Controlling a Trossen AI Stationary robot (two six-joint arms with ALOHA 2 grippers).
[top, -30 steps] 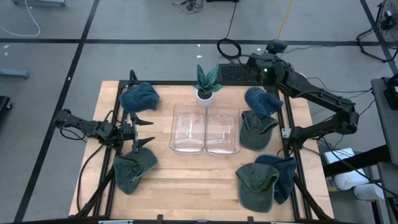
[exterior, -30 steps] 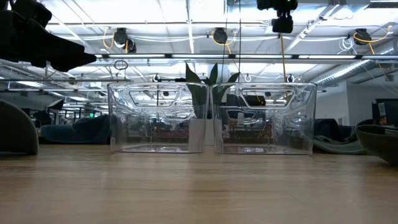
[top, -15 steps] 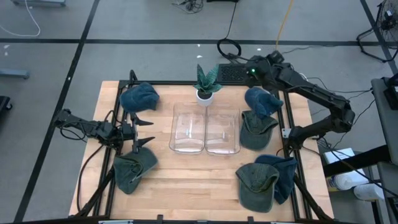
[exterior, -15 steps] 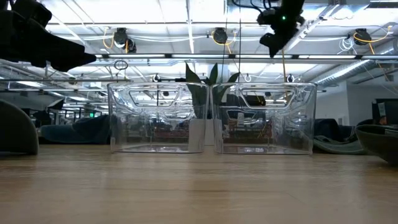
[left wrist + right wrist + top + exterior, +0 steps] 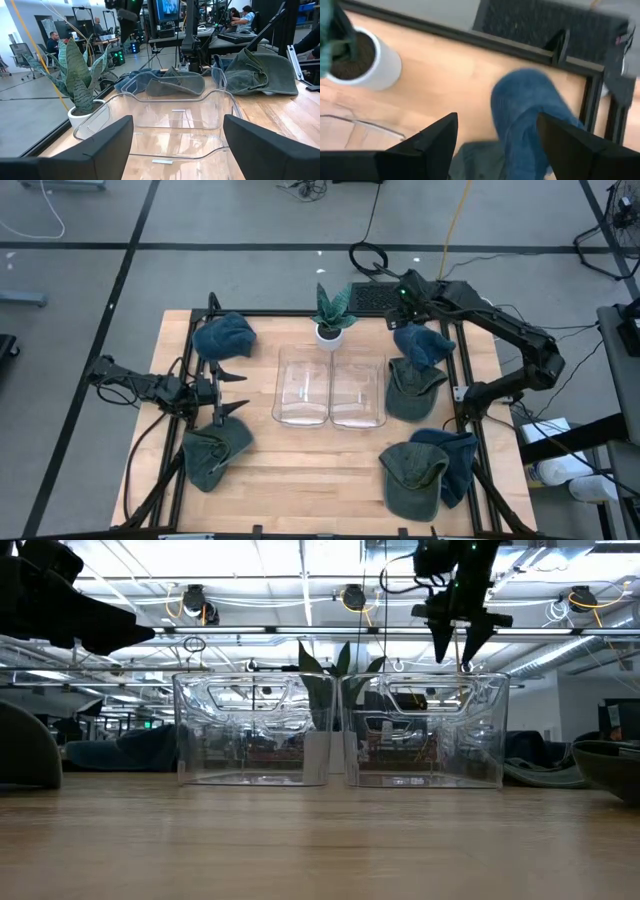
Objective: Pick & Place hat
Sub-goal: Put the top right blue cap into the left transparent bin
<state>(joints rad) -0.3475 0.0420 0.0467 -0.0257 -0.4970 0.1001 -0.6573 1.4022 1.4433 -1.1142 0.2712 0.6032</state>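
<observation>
High view shows the right end effector (image 5: 405,302) has swung in from the far right corner and now hangs with its fingers spread wide and empty, well above the blue hat (image 5: 420,343) at the back right of the table (image 5: 300,480). That looks like the start of a grab, with the hat still lying flat beside the clear bins (image 5: 330,385). The left end effector (image 5: 222,392) waits open at the left side.
</observation>
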